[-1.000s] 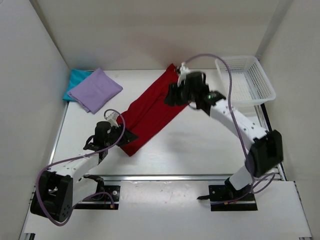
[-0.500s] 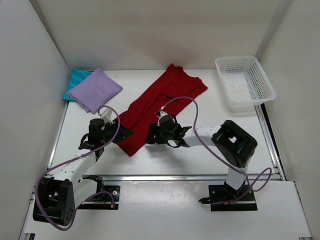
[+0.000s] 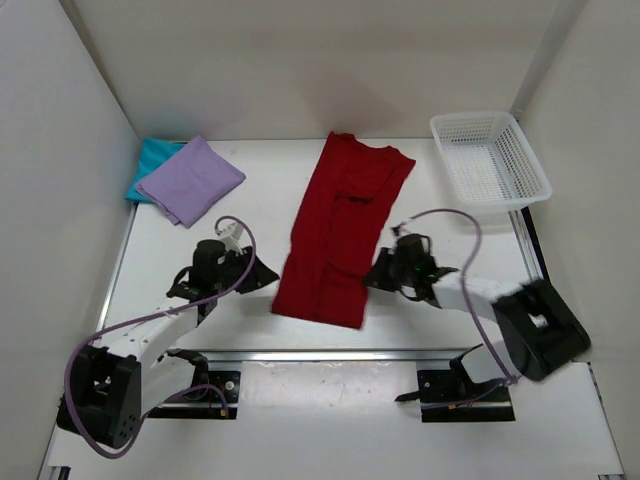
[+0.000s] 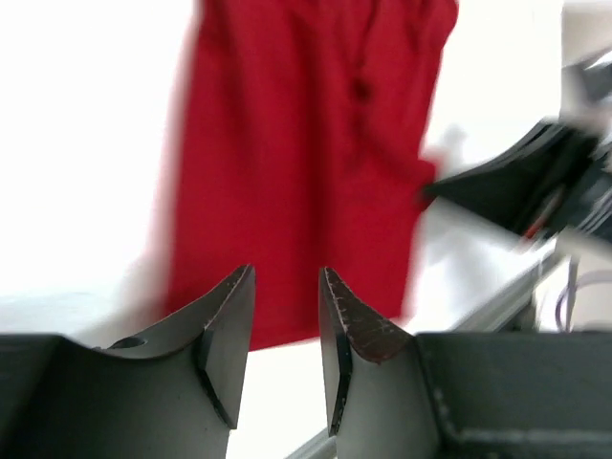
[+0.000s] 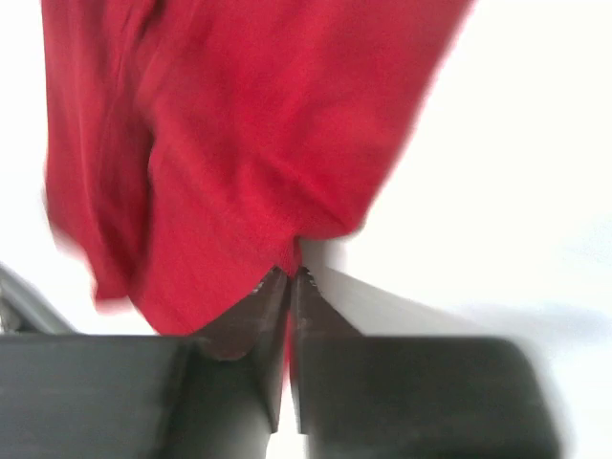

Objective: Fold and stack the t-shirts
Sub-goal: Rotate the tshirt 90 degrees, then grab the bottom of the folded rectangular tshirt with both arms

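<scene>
The dark red t-shirt (image 3: pixel 340 225) lies lengthwise in the middle of the table, folded into a narrow strip, collar end far. My right gripper (image 3: pixel 373 279) is shut on its near right edge; the wrist view shows red cloth (image 5: pixel 239 124) pinched between the closed fingertips (image 5: pixel 277 287). My left gripper (image 3: pixel 264 276) is open and empty, low at the shirt's near left side, with the shirt (image 4: pixel 306 143) just ahead of the fingers (image 4: pixel 229 306). The folded lavender t-shirt (image 3: pixel 190 180) lies on the teal one (image 3: pixel 150 158) at the far left corner.
A white mesh basket (image 3: pixel 490 160) stands at the far right. White walls close in the left, far and right sides. A metal rail (image 3: pixel 330 352) runs along the near table edge. The right arm (image 4: pixel 535 182) shows in the left wrist view.
The right gripper swept from the far side down across to the near right, dragging the red shirt from a diagonal lie to a nearly straight one. The left gripper hardly moved.
</scene>
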Robot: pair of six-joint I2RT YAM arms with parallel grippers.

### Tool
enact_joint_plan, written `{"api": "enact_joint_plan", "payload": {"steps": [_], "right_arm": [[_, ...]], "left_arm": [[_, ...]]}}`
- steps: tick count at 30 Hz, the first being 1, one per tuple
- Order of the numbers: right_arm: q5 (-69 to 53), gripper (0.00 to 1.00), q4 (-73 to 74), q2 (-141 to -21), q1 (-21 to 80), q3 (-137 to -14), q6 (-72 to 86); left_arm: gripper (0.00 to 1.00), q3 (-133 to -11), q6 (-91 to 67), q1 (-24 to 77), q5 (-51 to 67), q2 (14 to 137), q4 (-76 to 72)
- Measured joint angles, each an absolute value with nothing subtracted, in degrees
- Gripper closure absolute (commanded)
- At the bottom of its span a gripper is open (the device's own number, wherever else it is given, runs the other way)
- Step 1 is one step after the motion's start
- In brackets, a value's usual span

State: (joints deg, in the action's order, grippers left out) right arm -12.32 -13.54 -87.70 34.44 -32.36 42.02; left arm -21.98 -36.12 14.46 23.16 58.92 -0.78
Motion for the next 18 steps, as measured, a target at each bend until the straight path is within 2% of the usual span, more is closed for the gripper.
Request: {"api": "enact_joint_plan", "payload": {"steps": [1, 4, 11, 15, 17, 18], "right_arm": [[-13.3, 0.72, -10.7, -82.3, 30.0, -29.2, 40.4], [-14.3, 0.49, -3.3, -70.2, 22.9, -24.6, 36.2], [-13.2, 0.48, 10.3, -49.1, 24.3, -18.6, 33.9], [-9.7, 0.52, 17.1, -44.3, 29.3, -15.8, 36.4], [-8.9, 0.55, 19.0, -43.0, 31.5, -14.5, 38.0], [-8.9, 0.56, 19.4, -42.5, 32.1, -14.1, 38.8]], "left_arm": [[0.56, -22.1, -35.8, 16.7, 22.5, 59.6, -0.7], [0.51, -22.7, -34.9, 22.0, 20.8, 62.3, -0.2], [0.45, -23.6, -31.2, 28.4, 17.2, 66.7, 3.8], [0.41, -23.2, -31.1, 31.9, 17.5, 68.8, 3.8], [0.42, -23.1, -31.5, 33.7, 17.6, 69.9, 3.8], [0.46, -23.1, -31.5, 34.6, 18.0, 70.5, 3.2]]}}
